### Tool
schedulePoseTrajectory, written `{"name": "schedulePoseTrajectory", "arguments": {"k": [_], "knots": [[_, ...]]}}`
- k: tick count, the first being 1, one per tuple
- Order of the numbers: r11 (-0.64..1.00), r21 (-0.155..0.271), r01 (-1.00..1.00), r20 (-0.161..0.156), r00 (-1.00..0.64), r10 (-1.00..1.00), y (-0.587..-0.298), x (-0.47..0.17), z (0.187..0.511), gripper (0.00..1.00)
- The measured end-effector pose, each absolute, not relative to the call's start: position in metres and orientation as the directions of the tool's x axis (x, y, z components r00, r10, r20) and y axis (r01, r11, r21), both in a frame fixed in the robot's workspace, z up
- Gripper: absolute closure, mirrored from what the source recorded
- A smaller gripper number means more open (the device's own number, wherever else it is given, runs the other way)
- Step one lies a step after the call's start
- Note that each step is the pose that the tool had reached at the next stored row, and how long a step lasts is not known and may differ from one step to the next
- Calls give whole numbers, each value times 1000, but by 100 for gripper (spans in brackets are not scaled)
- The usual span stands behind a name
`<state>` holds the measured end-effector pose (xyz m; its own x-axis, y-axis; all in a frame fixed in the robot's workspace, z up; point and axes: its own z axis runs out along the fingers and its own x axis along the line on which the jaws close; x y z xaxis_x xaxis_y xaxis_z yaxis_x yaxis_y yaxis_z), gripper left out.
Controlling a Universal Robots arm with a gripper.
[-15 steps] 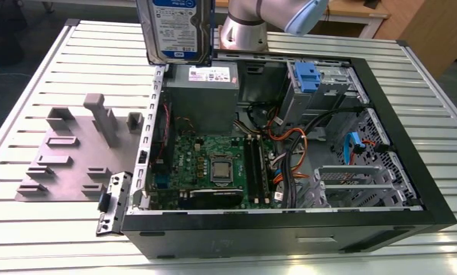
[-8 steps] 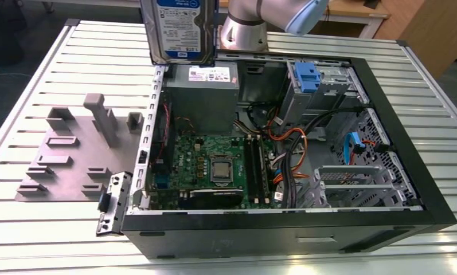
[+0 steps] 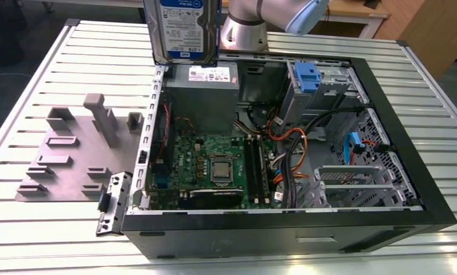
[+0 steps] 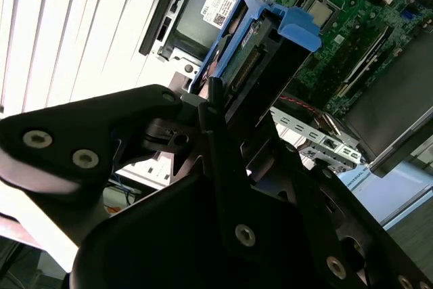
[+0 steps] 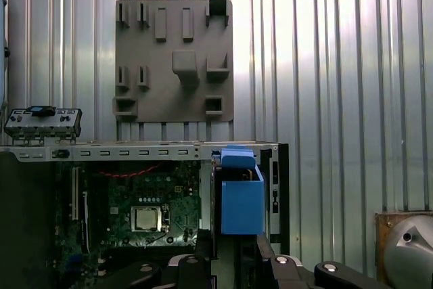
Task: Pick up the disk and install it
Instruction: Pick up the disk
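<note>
Holding the disk [image 3: 180, 28] upright above the open computer case [image 3: 411, 149], clamped by its blue-framed edge in the closed gripper [image 4: 226, 96]. Mid-carry, not yet installed. Probably calls for careful alignment with the drive cage [image 3: 329, 94]

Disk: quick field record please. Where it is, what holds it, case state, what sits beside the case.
disk: held upright in the air, above the grey power supply
hand: shut on the disk
case: lying open on the slatted table, motherboard exposed
installed: not yet
beside case: grey fixture plate, on the exterior view's left
</note>
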<state>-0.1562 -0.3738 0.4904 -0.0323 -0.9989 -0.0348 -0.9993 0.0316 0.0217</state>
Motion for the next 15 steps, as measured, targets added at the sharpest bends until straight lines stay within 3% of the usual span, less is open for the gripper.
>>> {"name": "schedulePoseTrajectory", "arguments": {"k": [15], "knots": [[32, 22, -999, -33, -32, -999, -384, -156, 490, 65]]}}
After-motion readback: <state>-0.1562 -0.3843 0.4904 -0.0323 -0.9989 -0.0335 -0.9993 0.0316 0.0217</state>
